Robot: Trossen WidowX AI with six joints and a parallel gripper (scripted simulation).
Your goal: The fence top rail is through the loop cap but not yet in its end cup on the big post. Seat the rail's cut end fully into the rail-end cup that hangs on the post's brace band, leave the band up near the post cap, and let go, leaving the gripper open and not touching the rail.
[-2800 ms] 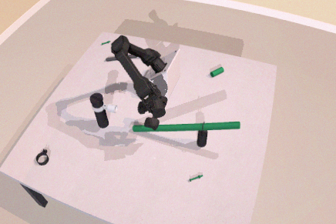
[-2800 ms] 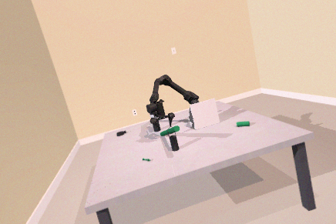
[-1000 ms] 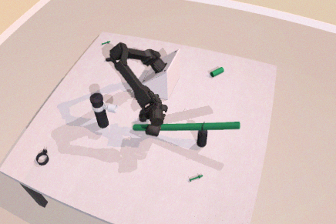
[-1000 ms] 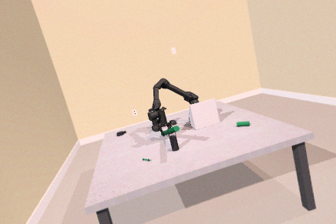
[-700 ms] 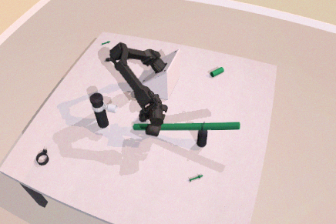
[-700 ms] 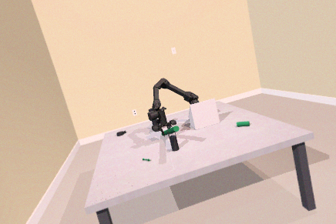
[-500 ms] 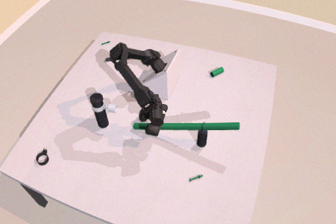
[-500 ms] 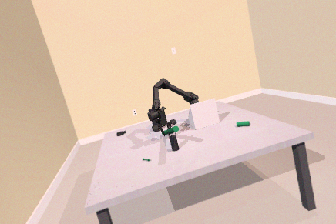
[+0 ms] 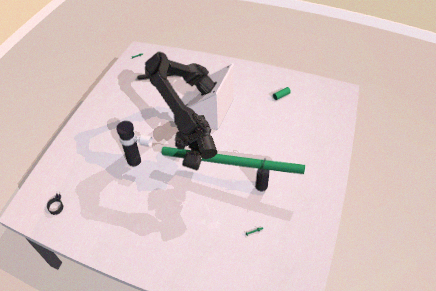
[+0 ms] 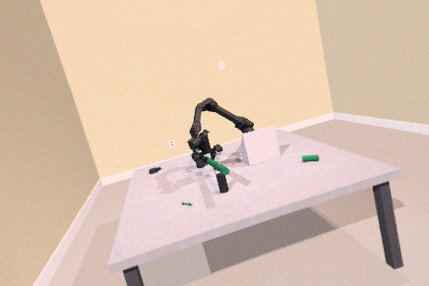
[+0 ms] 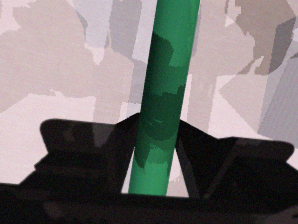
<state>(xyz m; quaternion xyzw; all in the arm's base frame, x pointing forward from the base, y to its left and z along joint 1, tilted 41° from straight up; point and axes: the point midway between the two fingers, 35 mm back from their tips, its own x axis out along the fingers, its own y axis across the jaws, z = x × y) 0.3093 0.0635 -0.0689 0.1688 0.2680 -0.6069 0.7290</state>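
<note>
On the bench [image 9: 300, 113] [image 10: 275, 200], farthest left of the tool [image 9: 192, 149] [image 10: 202, 152] [image 11: 157, 150] in the top view, lies a black ring clamp [image 9: 55, 206]. Nearer, still on the tool's left side, the big black post [image 9: 131, 153] stands upright, a pale brace band [image 9: 128, 142] around it near its dark cap [image 9: 125, 127]. The white rail-end cup [image 9: 145, 141] points from the band toward the tool. Next comes the cut end of the green rail [image 9: 235, 159] [image 10: 216, 165] [image 11: 167, 75], just beside the cup with a gap between them, so the rail is unseated.

The tool is partly closed, its fingers on either side of the rail, gripping it near that cut end. Behind the tool, toward the wall, stands a pale slanted block [image 9: 225, 100] [image 10: 261, 145].

To the tool's right, the rail crosses the top of a short black post [image 9: 262, 180] [image 10: 222, 183], its far end jutting past. A small green double-ended piece [image 9: 254, 231] [image 10: 187, 203] lies on the near side of this post. Beyond the rail, a short green cylinder [image 9: 281, 93] [image 10: 310, 158] lies on its side.
</note>
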